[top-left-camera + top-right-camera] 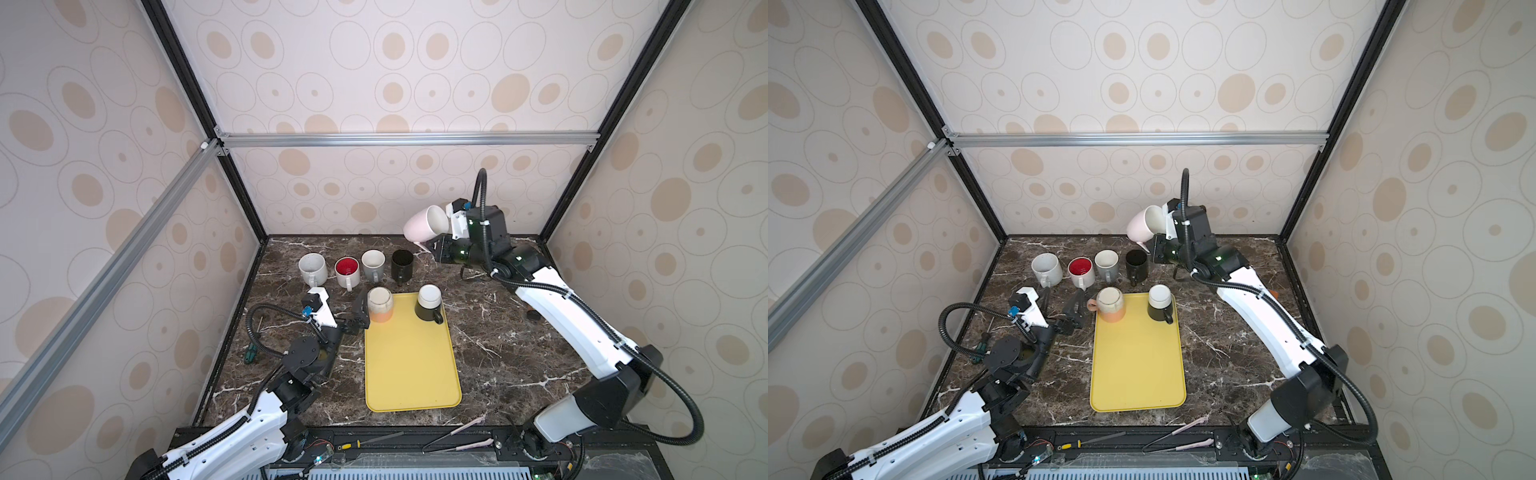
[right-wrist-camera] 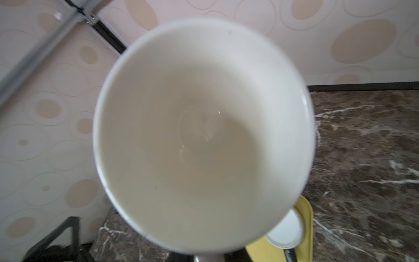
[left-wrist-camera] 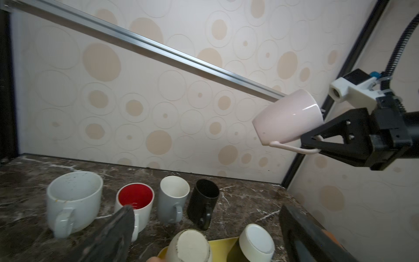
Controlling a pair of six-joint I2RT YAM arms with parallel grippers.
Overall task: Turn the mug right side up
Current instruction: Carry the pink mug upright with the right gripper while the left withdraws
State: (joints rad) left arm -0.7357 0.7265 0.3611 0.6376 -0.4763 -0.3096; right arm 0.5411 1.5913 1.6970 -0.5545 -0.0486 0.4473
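A pale pink mug (image 1: 424,226) (image 1: 1144,224) (image 3: 288,120) hangs in the air above the table's back right, tipped on its side. My right gripper (image 1: 434,245) (image 1: 1152,249) (image 3: 315,145) is shut on its thin handle. The mug's white inside (image 2: 204,127) fills the right wrist view and hides the jaws there. My left gripper (image 1: 345,304) (image 1: 1061,303) (image 3: 207,208) stands open and empty, high over the table. In the top views it shows just left of a beige and orange mug (image 1: 380,305) (image 3: 192,247) that sits base up on the yellow tray (image 1: 411,365).
A dark green and white mug (image 1: 429,303) also sits base up on the tray. Behind the tray stand a white speckled mug (image 1: 312,268), a red-lined mug (image 1: 347,270), a grey mug (image 1: 372,264) and a black mug (image 1: 402,264), all upright. Tongs (image 1: 457,436) lie along the front edge.
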